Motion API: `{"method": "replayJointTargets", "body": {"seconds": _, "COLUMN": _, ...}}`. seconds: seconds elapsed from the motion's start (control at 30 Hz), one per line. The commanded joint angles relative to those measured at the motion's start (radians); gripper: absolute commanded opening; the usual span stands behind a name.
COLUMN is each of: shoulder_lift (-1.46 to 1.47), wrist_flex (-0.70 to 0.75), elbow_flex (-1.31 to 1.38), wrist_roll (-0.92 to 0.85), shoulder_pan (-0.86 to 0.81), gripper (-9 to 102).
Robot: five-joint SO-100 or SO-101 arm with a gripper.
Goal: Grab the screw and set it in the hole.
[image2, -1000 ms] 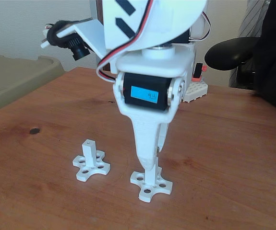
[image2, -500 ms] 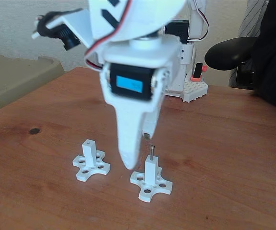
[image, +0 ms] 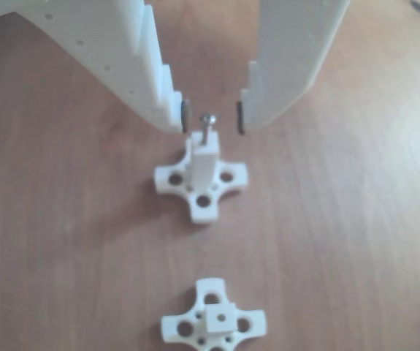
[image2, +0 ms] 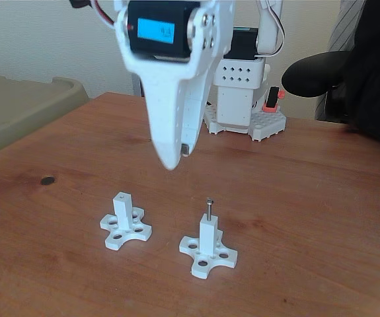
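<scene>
The thin silver screw (image2: 209,207) stands upright in the top of the right white post (image2: 207,236) on its cross-shaped base (image2: 206,259). The shank fills and hides the hole. My gripper (image2: 178,157) hangs open well above and to the left of the screw, holding nothing. In the other view the two fingers flank the screw (image: 208,121) from above, the gripper (image: 212,115) open, and the post (image: 204,159) rises below. A second post (image2: 122,205) stands to the left with a bare hole (image: 221,317) in its end face.
The arm's base (image2: 241,86) and a white studded block (image2: 269,123) stand at the back of the wooden table (image2: 322,218). A dark round spot (image2: 47,179) lies at the left. A beige bin (image2: 18,109) borders the left edge, and a black chair (image2: 318,71) the right.
The gripper let go of the screw and rose up and to the left. The screw stays standing in the right post.
</scene>
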State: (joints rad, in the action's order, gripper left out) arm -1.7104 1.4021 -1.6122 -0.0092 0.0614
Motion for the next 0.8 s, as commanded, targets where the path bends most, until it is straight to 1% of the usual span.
{"method": "replayJointTargets", "body": {"seconds": 0.0, "shoulder_lift": -0.175, "wrist_flex": -0.015, "elbow_flex": -0.04, "wrist_roll": -0.018, "shoulder_pan": -0.025, "gripper": -4}}
{"method": "replayJointTargets", "body": {"seconds": 0.1, "shoulder_lift": -0.288, "wrist_flex": -0.032, "elbow_flex": -0.147, "wrist_roll": -0.043, "shoulder_pan": -0.044, "gripper": -4}}
{"method": "replayJointTargets", "body": {"seconds": 0.13, "shoulder_lift": -0.508, "wrist_flex": -0.141, "elbow_flex": -0.446, "wrist_roll": -0.084, "shoulder_pan": -0.054, "gripper": -4}}
{"method": "replayJointTargets", "body": {"seconds": 0.2, "shoulder_lift": -0.577, "wrist_flex": -0.187, "elbow_flex": -0.56, "wrist_roll": -0.087, "shoulder_pan": -0.051, "gripper": -4}}
{"method": "replayJointTargets", "body": {"seconds": 0.23, "shoulder_lift": -0.723, "wrist_flex": -0.314, "elbow_flex": -0.839, "wrist_roll": -0.104, "shoulder_pan": -0.055, "gripper": -4}}
{"method": "replayJointTargets", "body": {"seconds": 0.27, "shoulder_lift": -0.879, "wrist_flex": -0.364, "elbow_flex": -1.011, "wrist_roll": -0.104, "shoulder_pan": -0.06, "gripper": -4}}
{"method": "replayJointTargets", "body": {"seconds": 0.3, "shoulder_lift": -1.005, "wrist_flex": -0.368, "elbow_flex": -1.101, "wrist_roll": -0.1, "shoulder_pan": -0.061, "gripper": -4}}
{"method": "replayJointTargets", "body": {"seconds": 0.47, "shoulder_lift": -1.21, "wrist_flex": -0.339, "elbow_flex": -1.204, "wrist_roll": -0.091, "shoulder_pan": -0.072, "gripper": -4}}
{"method": "replayJointTargets", "body": {"seconds": 0.6, "shoulder_lift": -1.31, "wrist_flex": -0.334, "elbow_flex": -1.269, "wrist_roll": -0.092, "shoulder_pan": -0.097, "gripper": -4}}
{"method": "replayJointTargets", "body": {"seconds": 0.77, "shoulder_lift": -1.453, "wrist_flex": -0.278, "elbow_flex": -1.33, "wrist_roll": -0.091, "shoulder_pan": -0.117, "gripper": -4}}
